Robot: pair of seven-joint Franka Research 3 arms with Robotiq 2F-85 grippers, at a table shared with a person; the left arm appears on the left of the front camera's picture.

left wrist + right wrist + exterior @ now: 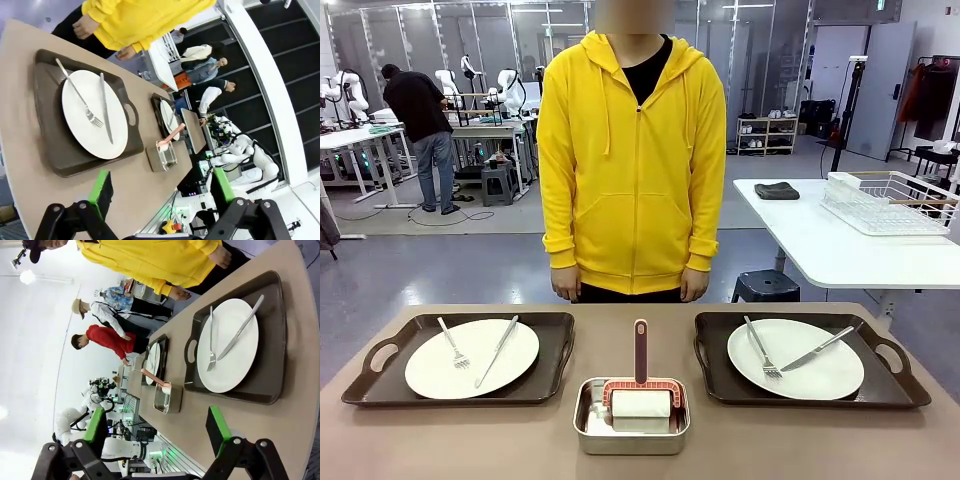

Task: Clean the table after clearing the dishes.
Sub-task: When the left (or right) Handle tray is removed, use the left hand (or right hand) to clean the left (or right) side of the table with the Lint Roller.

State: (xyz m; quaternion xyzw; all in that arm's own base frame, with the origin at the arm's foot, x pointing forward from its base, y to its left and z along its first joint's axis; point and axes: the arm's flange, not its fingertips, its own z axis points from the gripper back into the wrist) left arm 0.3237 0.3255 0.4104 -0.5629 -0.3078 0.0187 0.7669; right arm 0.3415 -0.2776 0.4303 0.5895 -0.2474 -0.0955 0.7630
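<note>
On the taupe-brown table [760, 445] lie two dark trays with handles. The left tray [380, 385] carries a white plate [472, 358] with a fork and knife. The right tray [890, 385] carries another white plate [796, 358] with a fork and knife. In the left wrist view my left gripper [162, 192] hangs open above the table near the left plate [92, 115]. The right wrist view has my right gripper [157, 427] open too, above the table short of the right plate [227, 347]. Neither gripper touches anything.
A small steel pan [632, 418] at the front middle holds a roller with a pink frame and a brown handle [640, 350]. A person in a yellow hoodie [632, 160] stands at the far edge, hands down. A white table with a wire dish rack [890, 200] stands back right.
</note>
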